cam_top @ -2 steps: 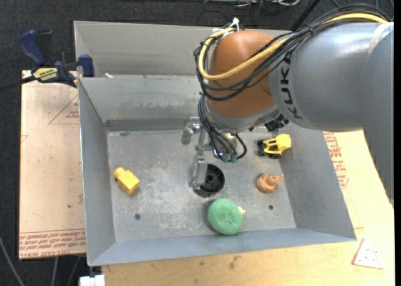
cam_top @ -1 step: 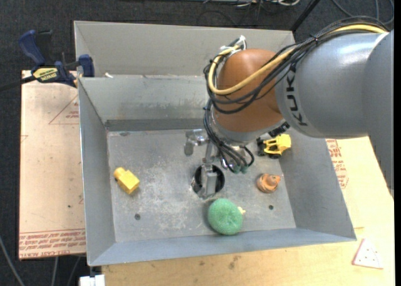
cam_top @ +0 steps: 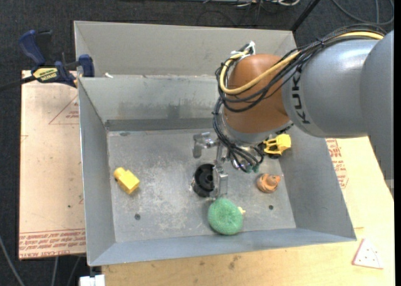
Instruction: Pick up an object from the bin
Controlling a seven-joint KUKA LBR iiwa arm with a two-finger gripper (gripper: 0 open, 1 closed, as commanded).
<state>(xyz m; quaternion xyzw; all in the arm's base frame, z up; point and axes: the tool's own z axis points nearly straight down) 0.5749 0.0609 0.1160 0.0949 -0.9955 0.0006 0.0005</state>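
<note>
a yellow block [cam_top: 127, 180] was seen near the left wall of the bin [cam_top: 94, 153], well apart from the rest. a green ball [cam_top: 225, 216] lay by the front edge. a small orange-brown piece [cam_top: 268, 183] lay toward the right wall, with a yellow-and-black thing [cam_top: 277, 144] behind it (partly hidden by the arm's cables). the gripper [cam_top: 212, 160] was lowered over the middle of the floor, its fingers [cam_top: 222, 175] spread and nothing gripped between them. a black round thing [cam_top: 203, 180] lay at mid-floor, just beside the nearer finger on its left-wall side, not between the two.
</note>
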